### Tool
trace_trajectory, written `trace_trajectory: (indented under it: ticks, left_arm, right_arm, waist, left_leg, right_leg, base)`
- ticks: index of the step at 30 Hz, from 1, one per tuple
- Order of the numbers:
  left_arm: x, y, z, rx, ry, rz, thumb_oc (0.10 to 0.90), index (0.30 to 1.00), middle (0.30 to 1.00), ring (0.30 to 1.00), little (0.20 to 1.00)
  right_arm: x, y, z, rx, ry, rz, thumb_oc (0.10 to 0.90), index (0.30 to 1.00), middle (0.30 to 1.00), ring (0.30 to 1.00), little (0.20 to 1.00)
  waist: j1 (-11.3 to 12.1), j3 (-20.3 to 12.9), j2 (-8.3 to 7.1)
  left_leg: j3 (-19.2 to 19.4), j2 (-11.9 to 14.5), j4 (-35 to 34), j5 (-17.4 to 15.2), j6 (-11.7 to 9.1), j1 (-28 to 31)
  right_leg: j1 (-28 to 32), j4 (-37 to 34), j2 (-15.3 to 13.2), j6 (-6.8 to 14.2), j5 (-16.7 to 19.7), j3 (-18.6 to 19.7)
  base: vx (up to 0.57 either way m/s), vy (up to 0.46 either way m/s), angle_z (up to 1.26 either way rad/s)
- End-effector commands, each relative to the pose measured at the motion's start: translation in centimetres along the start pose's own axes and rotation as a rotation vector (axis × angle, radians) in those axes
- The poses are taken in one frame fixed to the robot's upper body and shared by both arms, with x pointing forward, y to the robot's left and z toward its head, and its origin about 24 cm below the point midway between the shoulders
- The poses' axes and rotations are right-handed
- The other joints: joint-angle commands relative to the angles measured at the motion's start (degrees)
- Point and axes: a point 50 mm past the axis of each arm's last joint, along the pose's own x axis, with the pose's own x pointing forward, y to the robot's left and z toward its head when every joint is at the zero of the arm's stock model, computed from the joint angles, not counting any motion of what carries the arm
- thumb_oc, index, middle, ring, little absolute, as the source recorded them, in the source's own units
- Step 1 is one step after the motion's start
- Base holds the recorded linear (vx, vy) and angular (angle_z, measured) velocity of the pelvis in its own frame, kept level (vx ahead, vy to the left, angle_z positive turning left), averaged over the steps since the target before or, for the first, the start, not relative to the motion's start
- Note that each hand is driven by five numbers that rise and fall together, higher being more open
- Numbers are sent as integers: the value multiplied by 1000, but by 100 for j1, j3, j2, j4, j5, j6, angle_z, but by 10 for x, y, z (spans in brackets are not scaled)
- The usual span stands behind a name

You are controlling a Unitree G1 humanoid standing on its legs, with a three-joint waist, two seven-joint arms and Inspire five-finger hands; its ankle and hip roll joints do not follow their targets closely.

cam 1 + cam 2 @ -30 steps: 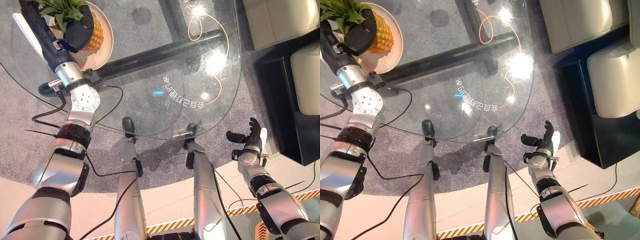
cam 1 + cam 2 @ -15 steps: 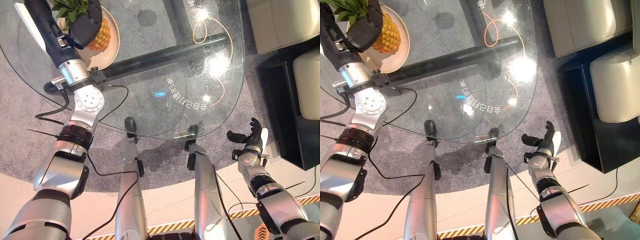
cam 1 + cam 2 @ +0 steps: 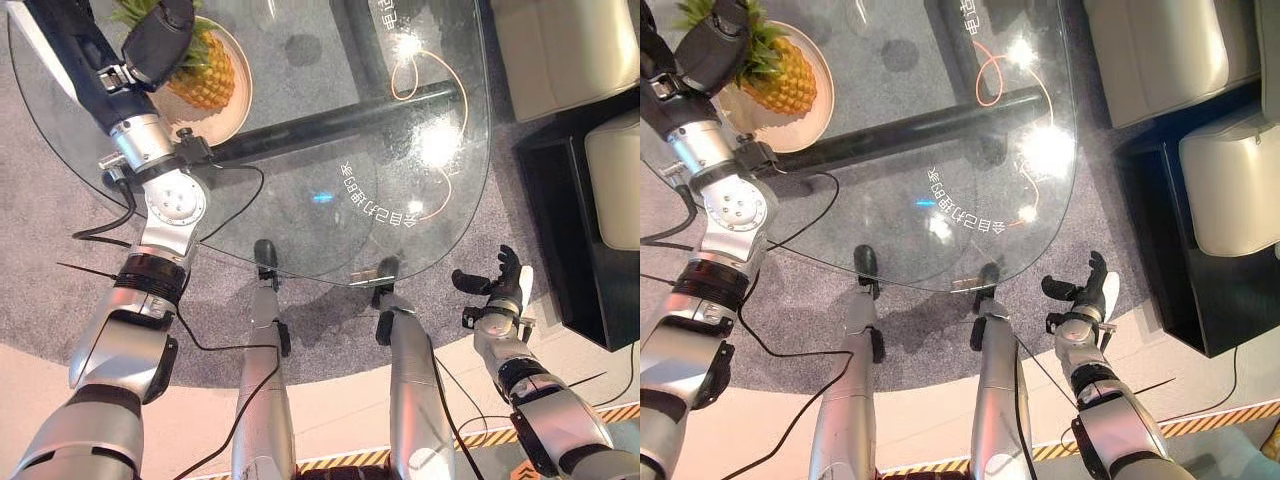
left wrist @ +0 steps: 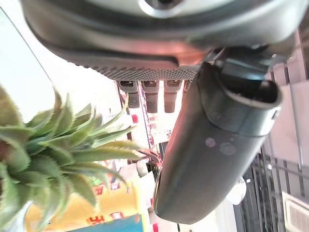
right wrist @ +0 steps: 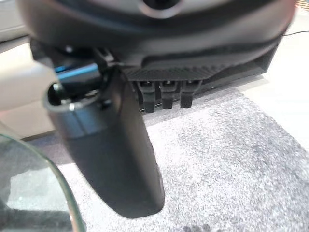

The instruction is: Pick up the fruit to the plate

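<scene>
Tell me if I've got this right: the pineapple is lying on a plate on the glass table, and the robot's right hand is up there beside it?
Not quite: the left hand is beside the pineapple on the plate, as the left eye view shows. The right hand hangs off the glass table.

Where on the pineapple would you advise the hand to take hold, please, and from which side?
Probably the pineapple body, approached from above. It lies tilted on the plate, so its broad scaly flank faces up, while the spiky leaf crown gives a poorer hold. The left hand already sits over the crown end.
</scene>
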Motion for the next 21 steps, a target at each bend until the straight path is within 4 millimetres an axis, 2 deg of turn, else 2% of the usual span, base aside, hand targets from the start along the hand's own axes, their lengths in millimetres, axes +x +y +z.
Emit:
trace_trajectory:
  ticks: [1,6,11,13,14,17,18,19,21]
  left_arm:
    - [30,-6,38,-199,-168,84,800,900,900,900,900]
    - [27,5,30,-249,-92,118,800,900,900,900,900]
    - [19,21,15,-215,-8,105,800,900,900,900,900]
    - [10,41,1,-161,80,116,800,900,900,900,900]
    - [8,43,-1,-157,89,116,800,900,900,900,900]
    - [-20,78,-31,-92,313,76,800,900,900,900,900]
    - [-39,93,-46,-84,452,66,800,900,900,900,900]
    - [-46,98,-51,-80,491,69,800,900,900,900,900]
    - [-84,128,-69,-83,691,84,800,900,900,900,900]
  right_arm:
    - [3,-35,-16,9,22,-152,800,900,900,900,900]
    - [2,-40,-22,0,43,-166,800,900,900,900,900]
    - [-3,-49,-40,-28,95,-166,800,900,900,900,900]
    - [-8,-58,-56,-48,138,-162,800,900,900,900,900]
    - [-9,-59,-58,-53,142,-161,800,900,900,900,900]
    - [-24,-72,-87,-107,195,-143,800,900,900,900,900]
    - [-30,-77,-97,-124,220,-142,800,900,900,900,900]
    - [-32,-79,-100,-129,228,-140,800,900,900,900,900]
    - [-42,-90,-118,-153,288,-129,800,900,900,900,900]
  waist:
    - [37,-145,86]
    - [55,-145,206]
    - [88,-145,268]
    - [141,-204,273]
    - [141,-212,273]
    - [182,-616,260]
    - [182,-768,262]
    - [180,-827,267]
    - [171,-1111,267]
  left_leg:
    - [359,-276,453,-1129,97,448]
    - [355,-289,252,-1065,83,904]
    - [352,-282,34,-1032,56,1572]
    - [362,-259,-120,-1013,28,2077]
    - [366,-257,-151,-1009,26,2137]
    - [435,-201,-441,-972,-23,2654]
    - [452,-192,-542,-992,-41,2902]
    - [454,-189,-580,-964,-40,2951]
    - [480,-182,-664,-991,-37,3289]
  right_leg:
    - [648,-1415,170,107,740,-22]
    - [1086,-1523,120,106,709,-11]
    - [1803,-1707,57,120,669,-4]
    - [2347,-1864,0,141,657,-25]
    - [2408,-1893,-2,144,659,-29]
    - [2972,-2198,-34,168,673,-90]
    - [3248,-2316,-30,165,641,-99]
    - [3311,-2379,-21,159,677,-102]
    - [3681,-2545,-17,158,691,-131]
  base:
    - [0,0,0]
    - [0,-7,2]
    - [19,-26,3]
    - [78,-18,5]
    - [120,-17,0]
    - [183,9,-1]
    - [148,30,-4]
    - [168,43,-5]
    - [195,60,1]
